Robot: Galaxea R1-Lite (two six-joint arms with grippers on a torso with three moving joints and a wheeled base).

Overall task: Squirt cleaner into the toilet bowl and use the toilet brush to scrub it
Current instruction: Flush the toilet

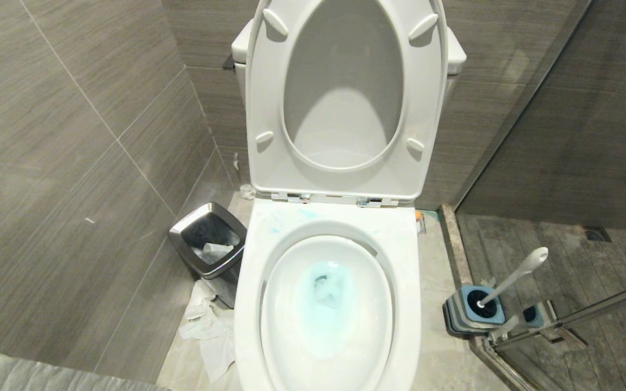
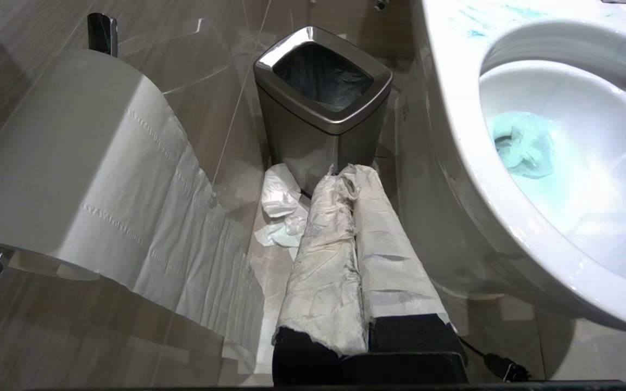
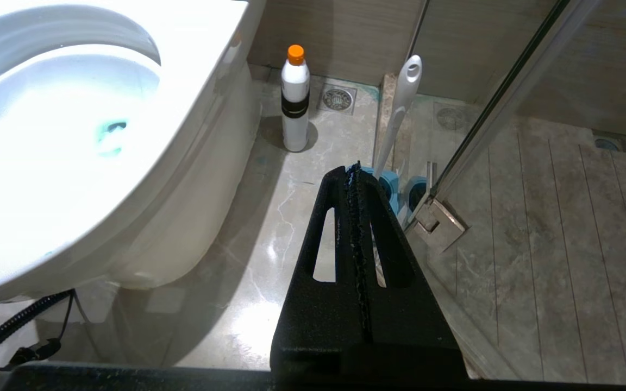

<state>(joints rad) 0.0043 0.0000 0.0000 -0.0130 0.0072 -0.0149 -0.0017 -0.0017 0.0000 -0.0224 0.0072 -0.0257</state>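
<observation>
Before your robot's head camera, the toilet bowl [image 1: 326, 304] stands with seat and lid raised, and the cleaner [image 1: 328, 293] already tints the water turquoise, with thin smears on the rim near the hinges; the squirting looks done. You see the toilet brush [image 1: 514, 276] leaning in its blue-and-grey holder [image 1: 473, 309] on the floor to the robot's right, beside the glass shower door, untouched by either arm, so the scrubbing appears either finished with the brush returned, or not yet begun; you cannot tell which. Your left gripper [image 2: 348, 176], its paper-wrapped jaws pressed together and empty, hangs near the steel bin [image 2: 321, 103]. Your right gripper [image 3: 352, 174], jaws likewise pressed together on nothing, points toward the holder, with a white orange-capped bottle [image 3: 295, 98] standing on the floor beyond.
</observation>
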